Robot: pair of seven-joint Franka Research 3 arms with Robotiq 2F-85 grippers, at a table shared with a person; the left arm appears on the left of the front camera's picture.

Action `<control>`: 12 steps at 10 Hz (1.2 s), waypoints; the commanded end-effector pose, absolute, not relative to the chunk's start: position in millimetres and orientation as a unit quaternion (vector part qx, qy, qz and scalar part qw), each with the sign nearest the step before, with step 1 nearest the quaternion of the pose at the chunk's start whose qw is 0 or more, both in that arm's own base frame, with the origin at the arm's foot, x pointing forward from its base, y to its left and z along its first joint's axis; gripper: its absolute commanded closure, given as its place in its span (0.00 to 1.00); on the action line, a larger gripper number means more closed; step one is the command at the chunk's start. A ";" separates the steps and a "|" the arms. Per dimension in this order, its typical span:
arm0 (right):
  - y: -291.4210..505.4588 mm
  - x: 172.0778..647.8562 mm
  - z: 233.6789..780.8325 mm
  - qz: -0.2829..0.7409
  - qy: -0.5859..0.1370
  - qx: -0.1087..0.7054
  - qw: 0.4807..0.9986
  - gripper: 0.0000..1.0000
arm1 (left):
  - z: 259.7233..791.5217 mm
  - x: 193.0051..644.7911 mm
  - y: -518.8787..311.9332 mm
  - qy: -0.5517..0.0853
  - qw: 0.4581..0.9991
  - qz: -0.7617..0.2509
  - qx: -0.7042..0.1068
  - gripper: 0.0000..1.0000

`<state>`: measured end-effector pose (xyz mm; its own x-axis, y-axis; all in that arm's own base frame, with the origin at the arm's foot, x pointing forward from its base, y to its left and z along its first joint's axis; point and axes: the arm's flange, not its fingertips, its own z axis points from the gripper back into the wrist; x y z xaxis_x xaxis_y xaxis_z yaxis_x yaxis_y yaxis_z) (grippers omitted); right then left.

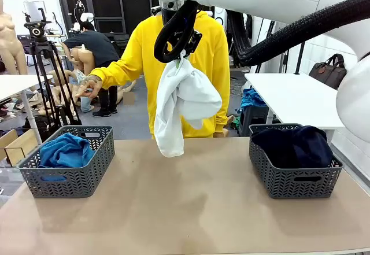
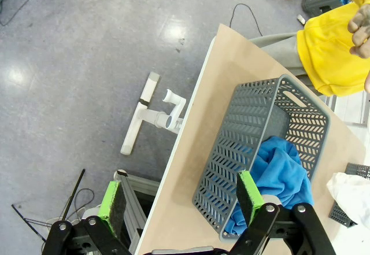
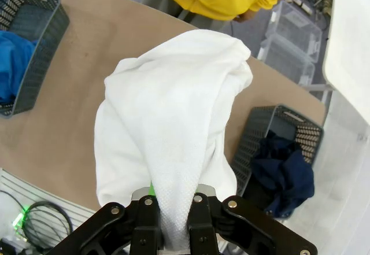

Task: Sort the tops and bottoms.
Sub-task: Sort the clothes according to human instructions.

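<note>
The right gripper [image 1: 184, 55] is clamped on the white garment [image 1: 182, 102], which hangs clear above the middle of the table. The step in hand is the carry of this last loose item. The left basket [image 1: 69, 177], at the table's left edge, holds the bright blue garment [image 1: 65, 151]; the right basket [image 1: 295, 171], at the right edge, holds dark navy cloth [image 1: 298, 142], possibly with black beneath. The left gripper [image 2: 182, 200] stands with fingers spread and empty over the left corner. The next move calls for identifying top or bottom, travelling over the matching basket, and releasing.
</note>
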<state>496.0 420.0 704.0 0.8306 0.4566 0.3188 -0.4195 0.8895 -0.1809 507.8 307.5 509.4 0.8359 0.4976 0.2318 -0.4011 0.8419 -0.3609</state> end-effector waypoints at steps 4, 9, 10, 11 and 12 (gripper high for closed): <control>418.8 495.8 706.6 0.228 -0.181 -0.051 0.955 1.00 | 509.8 506.8 306.2 -0.161 0.945 0.246 -0.145 0.00; 418.8 495.8 706.6 0.228 -0.181 -0.051 0.955 1.00 | 509.8 506.8 306.2 -0.161 0.945 0.246 -0.145 0.00; 418.8 495.8 706.6 0.228 -0.181 -0.051 0.955 1.00 | 509.8 506.8 306.2 -0.161 0.945 0.246 -0.145 0.00; 418.8 495.8 706.6 0.228 -0.181 -0.051 0.955 1.00 | 509.8 506.8 306.2 -0.161 0.945 0.246 -0.145 0.00; 418.8 495.8 706.6 0.228 -0.181 -0.051 0.955 1.00 | 509.8 506.8 306.2 -0.161 0.945 0.246 -0.145 0.00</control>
<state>496.0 420.0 704.0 0.8306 0.4566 0.3188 -0.4195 0.8895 -0.1809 507.8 307.5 509.4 0.8359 0.4976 0.2318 -0.4011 0.8419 -0.3609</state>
